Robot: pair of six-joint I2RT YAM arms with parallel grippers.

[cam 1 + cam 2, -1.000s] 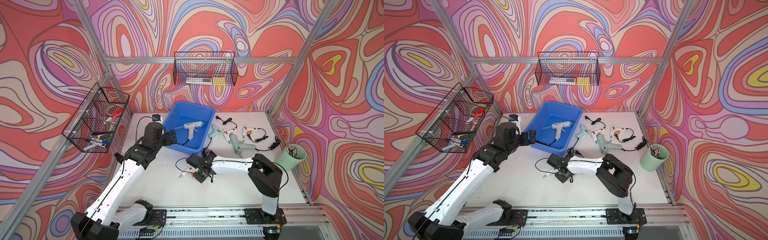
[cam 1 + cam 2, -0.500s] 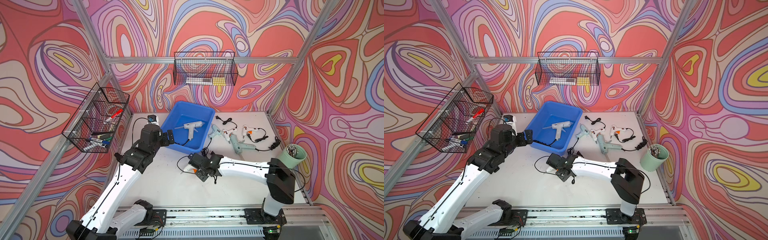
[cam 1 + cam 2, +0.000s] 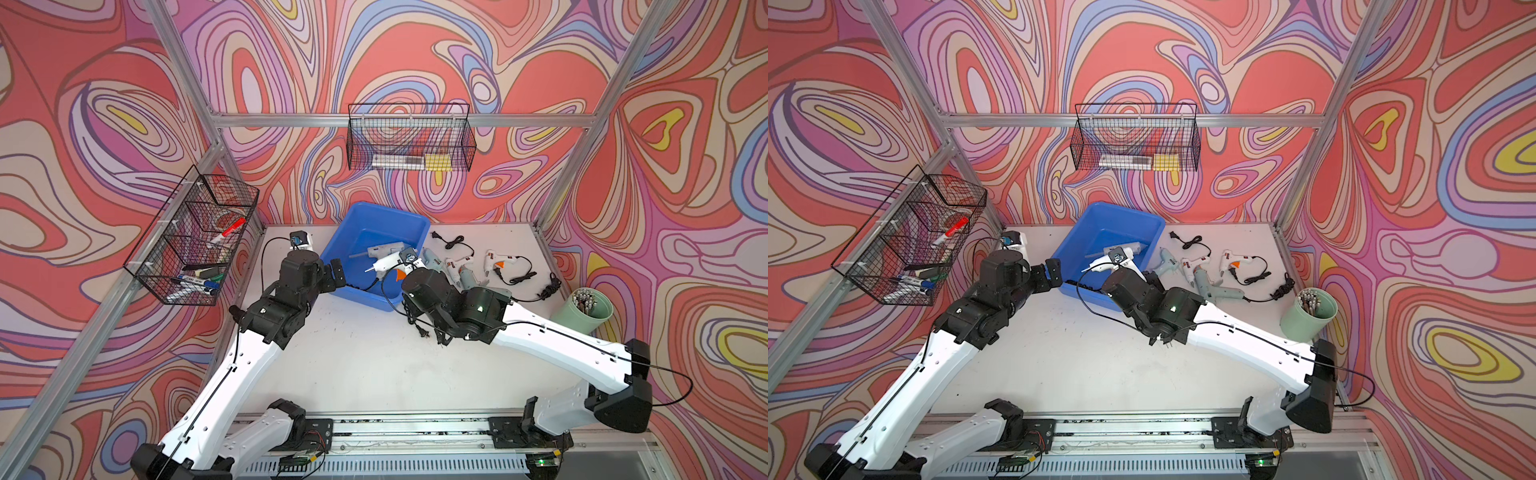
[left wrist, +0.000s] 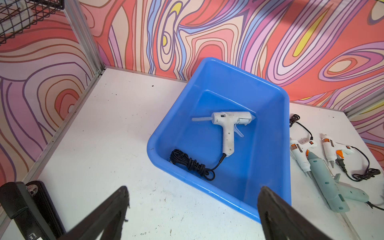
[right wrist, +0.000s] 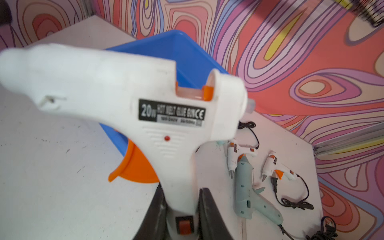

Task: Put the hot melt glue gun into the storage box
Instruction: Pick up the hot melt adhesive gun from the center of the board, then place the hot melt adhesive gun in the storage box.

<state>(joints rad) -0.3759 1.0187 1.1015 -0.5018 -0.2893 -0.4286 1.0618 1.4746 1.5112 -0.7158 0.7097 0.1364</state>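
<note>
Hot melt glue gun [image 5: 166, 116], white with orange trigger, raised off table, handle clamped between right gripper [image 5: 180, 199] fingers. Fingers hide handle base; nozzle end blurred. Left gripper [image 4: 193, 188] fingers wide apart, nothing between them, close to storage box [image 3: 384, 210] near left wall. Box near table's far edge, left of centre. Held gun at box's near right corner; past rim or short of it, cannot tell. Second white gun [image 4: 227, 124] lies inside box, partly covered in both top views. Mint gun [image 4: 324, 180] on table right of box.

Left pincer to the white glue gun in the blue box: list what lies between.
In the left wrist view: bare table, the storage box's near wall, then the glue gun's coiled black cord.
</note>
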